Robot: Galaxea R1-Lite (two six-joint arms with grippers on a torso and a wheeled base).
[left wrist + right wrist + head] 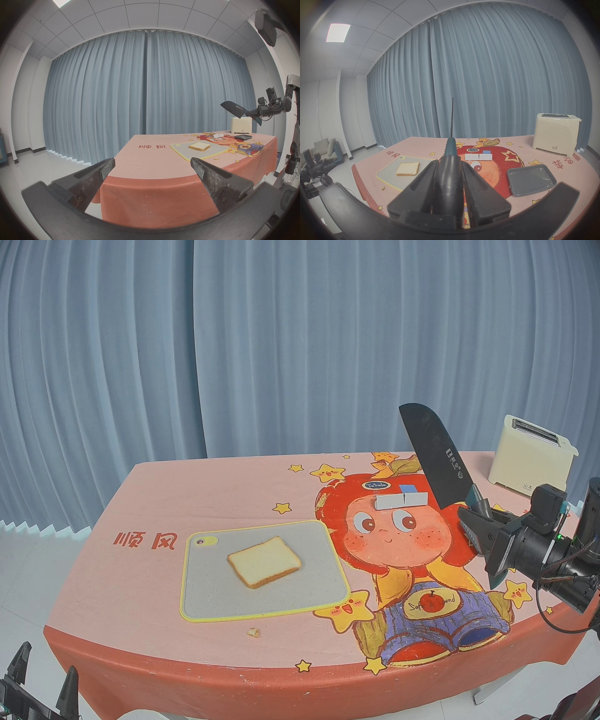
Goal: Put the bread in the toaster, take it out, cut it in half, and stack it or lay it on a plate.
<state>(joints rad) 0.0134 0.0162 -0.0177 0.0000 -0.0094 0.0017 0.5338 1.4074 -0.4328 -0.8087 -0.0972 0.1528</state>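
Observation:
A slice of bread [264, 561] [199, 146] [407, 168] lies flat on a grey cutting board [206, 590] [389, 173] with a yellow rim, left of the table's middle. My right gripper [478, 515] [449, 178] hangs above the table's right side, shut on the handle of a dark knife [435, 454] [452, 117] [235, 109] whose blade points up and away. A cream toaster [530, 457] [556, 133] [241, 125] stands at the far right corner. My left gripper [152, 170] [40, 680] is open, low and off the table's near left corner.
A dark grey tray [530, 179] [243, 136] rests on the table's right side near the toaster. Small white and blue blocks [402, 498] [478, 156] sit at the table's middle back. A crumb [253, 632] lies in front of the board. A curtain hangs behind.

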